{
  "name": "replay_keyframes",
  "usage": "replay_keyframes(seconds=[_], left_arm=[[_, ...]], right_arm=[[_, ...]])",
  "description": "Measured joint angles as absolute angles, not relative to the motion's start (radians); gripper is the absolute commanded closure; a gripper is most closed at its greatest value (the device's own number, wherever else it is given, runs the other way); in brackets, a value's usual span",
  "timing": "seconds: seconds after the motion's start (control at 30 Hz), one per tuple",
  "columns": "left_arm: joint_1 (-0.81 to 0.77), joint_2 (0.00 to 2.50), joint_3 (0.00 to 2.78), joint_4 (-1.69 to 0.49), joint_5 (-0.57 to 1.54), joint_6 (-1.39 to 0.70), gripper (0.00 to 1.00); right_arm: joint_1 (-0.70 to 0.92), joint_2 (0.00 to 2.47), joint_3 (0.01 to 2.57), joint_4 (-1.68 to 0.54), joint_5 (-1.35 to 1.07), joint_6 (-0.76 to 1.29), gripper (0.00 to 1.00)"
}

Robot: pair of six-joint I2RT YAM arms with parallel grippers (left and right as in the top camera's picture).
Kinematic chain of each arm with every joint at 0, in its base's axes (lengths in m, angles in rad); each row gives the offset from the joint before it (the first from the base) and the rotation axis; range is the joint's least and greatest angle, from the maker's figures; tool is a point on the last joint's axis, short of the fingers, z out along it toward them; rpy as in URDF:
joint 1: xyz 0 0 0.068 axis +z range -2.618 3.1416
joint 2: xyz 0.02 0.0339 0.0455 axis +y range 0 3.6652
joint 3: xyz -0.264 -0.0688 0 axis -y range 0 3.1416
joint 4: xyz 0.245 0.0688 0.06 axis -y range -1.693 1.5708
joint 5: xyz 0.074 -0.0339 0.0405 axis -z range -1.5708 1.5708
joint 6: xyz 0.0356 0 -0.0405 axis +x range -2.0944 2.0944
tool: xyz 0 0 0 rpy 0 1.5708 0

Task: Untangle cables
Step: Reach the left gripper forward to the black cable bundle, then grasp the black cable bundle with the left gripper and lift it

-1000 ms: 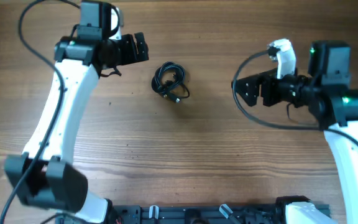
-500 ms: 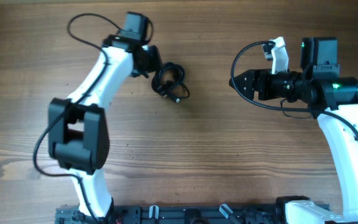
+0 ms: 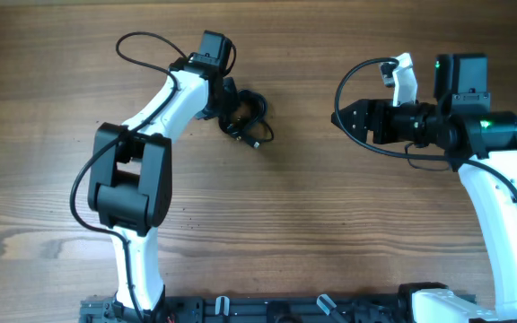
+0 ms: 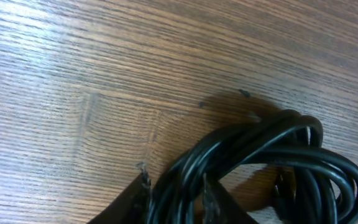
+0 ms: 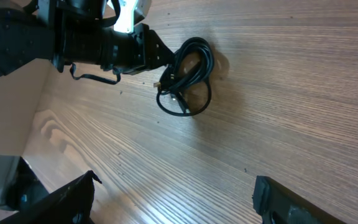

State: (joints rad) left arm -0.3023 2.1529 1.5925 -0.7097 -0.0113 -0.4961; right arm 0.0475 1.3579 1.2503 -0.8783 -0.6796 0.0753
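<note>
Cables [image 3: 249,117] lie as one coiled black bundle on the wooden table [image 3: 294,215]. Left gripper [image 3: 226,99] is at the bundle's edge, its fingers [image 4: 143,186] on both sides of some strands — pinching or not, I cannot tell. Right gripper [image 3: 342,119] hovers well apart — spread wide, holding nothing.

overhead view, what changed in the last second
The left gripper swung rightward to the cables; its fingers have partly closed around loops at the bundle's left edge, pinching them or not, I cannot tell. The right gripper turned slightly early on, then held, open and well apart from the bundle. The cables have not moved.
</note>
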Motion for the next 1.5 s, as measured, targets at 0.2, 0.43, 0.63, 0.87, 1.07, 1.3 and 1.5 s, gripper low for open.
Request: replay_keyframes(seconds=[0.2,0.43,0.63,0.87,1.07,1.3,1.5], left_arm=[[-0.326,2.164,1.593,-0.709,-0.03,-0.496,0.78],[-0.332,2.166,1.587,-0.685,-0.029,-0.503,0.9],[-0.337,2.157,1.551,-0.62,-0.031,-0.503,0.87],[-0.34,2.128,1.473,-0.519,-0.033,-0.504,0.96],[-0.34,2.12,1.46,-0.506,-0.034,-0.503,0.96],[-0.34,2.082,1.437,-0.531,-0.032,-0.504,0.96],[-0.34,1.892,1.399,-0.558,0.009,-0.503,0.96]], right_arm=[[0.047,1.358,1.25,-0.878,-0.679,0.075,0.16],[0.047,1.358,1.25,-0.878,-0.675,0.075,0.16],[0.047,1.358,1.25,-0.878,-0.661,0.075,0.17],[0.047,1.358,1.25,-0.878,-0.653,0.076,0.16],[0.047,1.358,1.25,-0.877,-0.653,0.076,0.16],[0.047,1.358,1.25,-0.769,-0.651,0.155,0.16],[0.052,1.358,1.25,-0.673,-0.65,0.247,0.16]])
